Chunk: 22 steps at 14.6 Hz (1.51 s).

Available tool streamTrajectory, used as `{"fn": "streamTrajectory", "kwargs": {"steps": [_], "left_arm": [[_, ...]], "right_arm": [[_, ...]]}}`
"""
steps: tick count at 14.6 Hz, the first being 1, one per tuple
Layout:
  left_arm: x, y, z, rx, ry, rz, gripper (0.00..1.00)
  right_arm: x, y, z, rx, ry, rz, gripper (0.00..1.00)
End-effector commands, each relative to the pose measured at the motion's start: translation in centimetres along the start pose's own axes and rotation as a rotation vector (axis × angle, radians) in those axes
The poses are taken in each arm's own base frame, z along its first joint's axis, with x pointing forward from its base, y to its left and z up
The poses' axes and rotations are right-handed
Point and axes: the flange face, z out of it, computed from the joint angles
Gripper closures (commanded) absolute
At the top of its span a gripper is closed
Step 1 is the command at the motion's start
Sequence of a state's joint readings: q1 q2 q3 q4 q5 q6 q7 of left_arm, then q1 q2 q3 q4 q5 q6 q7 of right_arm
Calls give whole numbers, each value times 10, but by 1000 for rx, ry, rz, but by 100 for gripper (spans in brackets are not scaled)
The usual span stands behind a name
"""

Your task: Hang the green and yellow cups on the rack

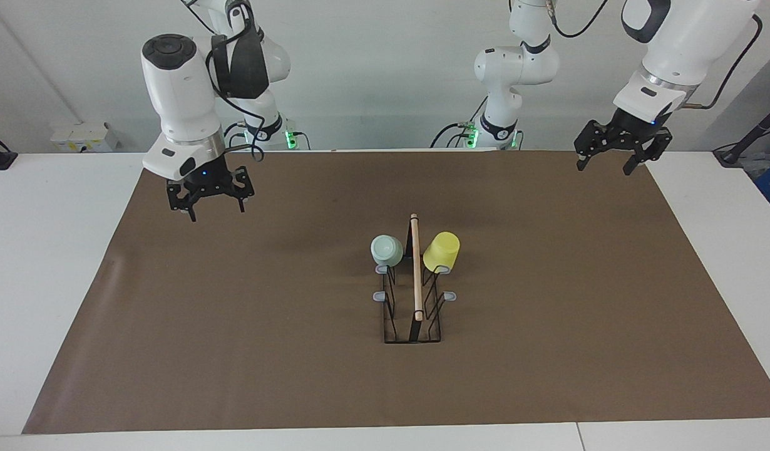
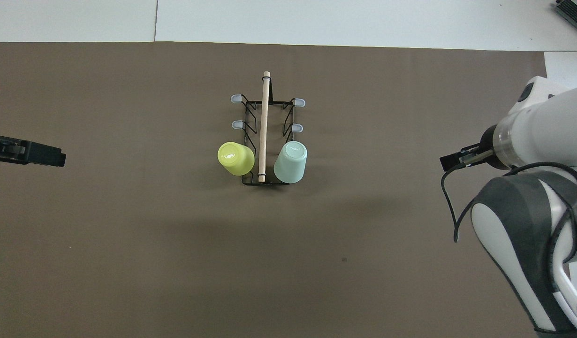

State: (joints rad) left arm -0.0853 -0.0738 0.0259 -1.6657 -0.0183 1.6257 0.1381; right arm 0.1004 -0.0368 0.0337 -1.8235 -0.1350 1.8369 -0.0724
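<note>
The black wire rack [image 1: 413,313] [image 2: 265,136] with a wooden rod on top stands mid-mat. The pale green cup [image 1: 386,250] [image 2: 291,162] hangs upside down on the prong nearest the robots, on the side toward the right arm's end. The yellow cup [image 1: 442,251] [image 2: 235,158] hangs on the matching prong toward the left arm's end. My left gripper [image 1: 612,162] [image 2: 33,156] is open and empty, raised over the mat's edge at the left arm's end. My right gripper [image 1: 213,205] [image 2: 455,161] is open and empty, raised over the mat toward the right arm's end.
A brown mat [image 1: 235,326] [image 2: 129,244] covers most of the white table [image 1: 41,250]. Two empty grey-tipped prongs [image 2: 236,99] stick out on each side of the rack, farther from the robots than the cups.
</note>
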Motion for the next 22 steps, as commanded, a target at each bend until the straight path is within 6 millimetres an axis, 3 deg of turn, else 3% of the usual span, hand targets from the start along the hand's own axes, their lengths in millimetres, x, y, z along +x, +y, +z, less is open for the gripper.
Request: {"fn": "streamTrajectory", "kwargs": {"steps": [1, 4, 6, 9, 13, 17, 22], "left_arm": [[-5, 7, -5, 25, -30, 18, 0], [-7, 3, -11, 11, -42, 9, 0], [-4, 3, -20, -2, -35, 6, 0], [3, 2, -32, -4, -35, 7, 0], [2, 3, -28, -6, -52, 4, 0], [0, 4, -27, -7, -58, 2, 0], [-3, 3, -21, -4, -72, 0, 0]], "right_arm": [[-4, 12, -54, -1, -43, 108, 0], [-18, 26, -73, 111, -114, 228, 0], [-24, 39, -69, 125, -132, 270, 0], [-30, 42, -64, 126, -140, 273, 0], [-23, 48, -65, 121, -86, 261, 0], [-31, 72, -63, 106, -117, 182, 0], [-30, 68, -62, 102, -118, 177, 0]]}}
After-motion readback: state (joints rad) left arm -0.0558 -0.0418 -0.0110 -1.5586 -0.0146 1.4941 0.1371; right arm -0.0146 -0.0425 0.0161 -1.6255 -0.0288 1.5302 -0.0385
